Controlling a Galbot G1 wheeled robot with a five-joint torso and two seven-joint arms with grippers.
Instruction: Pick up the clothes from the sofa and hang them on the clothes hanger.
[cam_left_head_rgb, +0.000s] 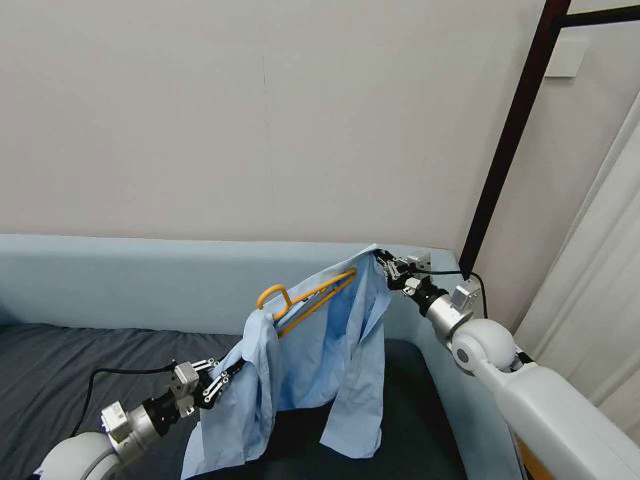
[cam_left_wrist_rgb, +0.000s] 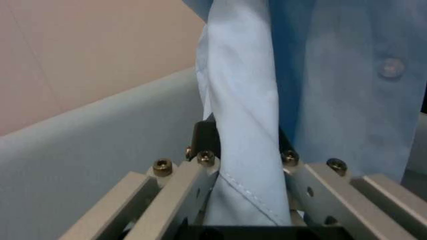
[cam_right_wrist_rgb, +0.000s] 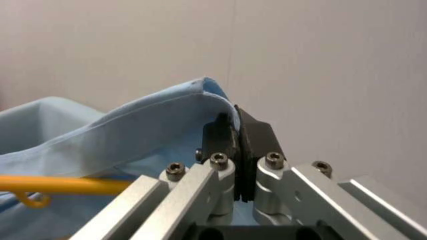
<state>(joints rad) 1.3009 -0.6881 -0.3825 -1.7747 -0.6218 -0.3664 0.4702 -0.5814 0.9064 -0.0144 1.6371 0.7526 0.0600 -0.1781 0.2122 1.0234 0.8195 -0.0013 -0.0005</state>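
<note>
Blue shirt (cam_left_head_rgb: 335, 360) with hanger (cam_left_head_rgb: 315, 298) above sofa (cam_left_head_rgb: 120, 270)

Both arms wear smooth white shells. The right arm (cam_left_head_rgb: 560, 410) is a thick white tube ending in a ball-shaped white joint (cam_left_head_rgb: 483, 345), then a narrower wrist of bare silver metal with black fittings. A thin black cable (cam_left_head_rgb: 465, 272) curls over that wrist. The left arm (cam_left_head_rgb: 75, 455) has the same rounded white shell and a ribbed silver wrist, with a second black cable (cam_left_head_rgb: 100, 376) arching behind it. Up close, the right jaws are flat silver bars hinged in pairs, each pivot fastened with a socket-head screw (cam_right_wrist_rgb: 218, 160), and tipped with black pads (cam_right_wrist_rgb: 220, 137). The left jaws match: pale metal bars, round-headed screws (cam_left_wrist_rgb: 162, 165) and a dark pad (cam_left_wrist_rgb: 202, 132) at the tip.
</note>
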